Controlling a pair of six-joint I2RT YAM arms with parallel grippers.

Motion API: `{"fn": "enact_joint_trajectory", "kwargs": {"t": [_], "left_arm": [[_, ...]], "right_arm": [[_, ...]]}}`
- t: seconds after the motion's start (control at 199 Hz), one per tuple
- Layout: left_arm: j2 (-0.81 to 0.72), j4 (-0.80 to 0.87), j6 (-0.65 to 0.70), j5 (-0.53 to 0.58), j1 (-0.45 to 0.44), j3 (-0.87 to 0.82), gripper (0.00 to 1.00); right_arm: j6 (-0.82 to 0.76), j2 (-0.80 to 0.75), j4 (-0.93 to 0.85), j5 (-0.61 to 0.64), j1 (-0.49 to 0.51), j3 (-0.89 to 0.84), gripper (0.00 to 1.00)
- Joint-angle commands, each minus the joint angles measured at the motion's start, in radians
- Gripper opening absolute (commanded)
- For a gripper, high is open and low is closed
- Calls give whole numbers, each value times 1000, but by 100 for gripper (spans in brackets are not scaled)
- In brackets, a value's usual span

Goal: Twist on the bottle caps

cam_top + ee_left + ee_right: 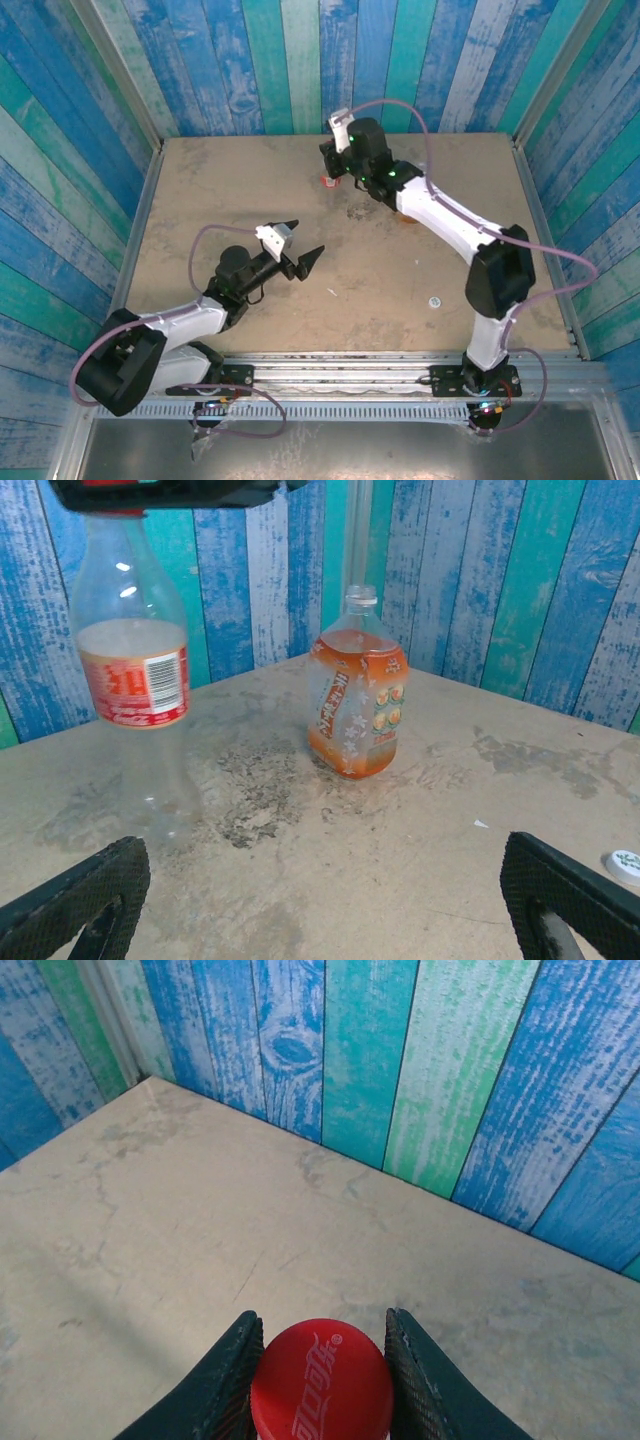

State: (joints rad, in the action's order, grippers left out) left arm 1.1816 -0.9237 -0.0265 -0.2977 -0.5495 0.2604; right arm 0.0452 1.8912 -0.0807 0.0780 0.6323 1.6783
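The red cap [320, 1380] sits pinched between your right fingers [225, 1385], which press in on its two sides, white script facing up. In the left wrist view that grip covers the top of the slim bottle [135, 680], clear with a red label band, standing toward the far middle of the surface [230, 190]. You cannot tell whether the cap is on the thread.

Near it to the right stands the orange bottle [357, 705], upright, with its neck open and no cap on it. The white cap [625, 863] lies flat on the surface, well apart from both bottles, toward the near right.

Your left fingers [80, 895] are spread wide and hold nothing. They are held well above the surface on the near left and point toward the two bottles.

The surface is a pale tan board, mottled, with dark scuffs between and in front of the bottles and fine cracks at the far corner. Plank walls [300, 60] painted in worn blue, teal and green stripes close it in on three sides. A metal rail [340, 365] runs along the near edge, where both arm bases are bolted, and lilac cables [400, 105] loop from each arm.
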Motion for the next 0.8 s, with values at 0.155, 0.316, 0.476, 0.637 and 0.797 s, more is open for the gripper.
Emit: {"fn": "enact_joint_trajectory", "kwargs": {"t": [0.155,0.316,0.476,0.637,0.797], "left_arm": [[-28,-25,-17,68,3,-12,94],[-30,-2,-12,78,3,-12,94],[-24,3,-4,84,3,-10,94],[-7,12,-3,83,3,2,94],[12,14,4,81,3,11,94]], "right_arm": [[35,197,60,55,-9,200,25],[39,247,35,58,-11,240,27],[41,258,19,53,-14,252,41],[20,270,-18,28,-16,308,64],[2,256,-45,23,-19,340,73]]}}
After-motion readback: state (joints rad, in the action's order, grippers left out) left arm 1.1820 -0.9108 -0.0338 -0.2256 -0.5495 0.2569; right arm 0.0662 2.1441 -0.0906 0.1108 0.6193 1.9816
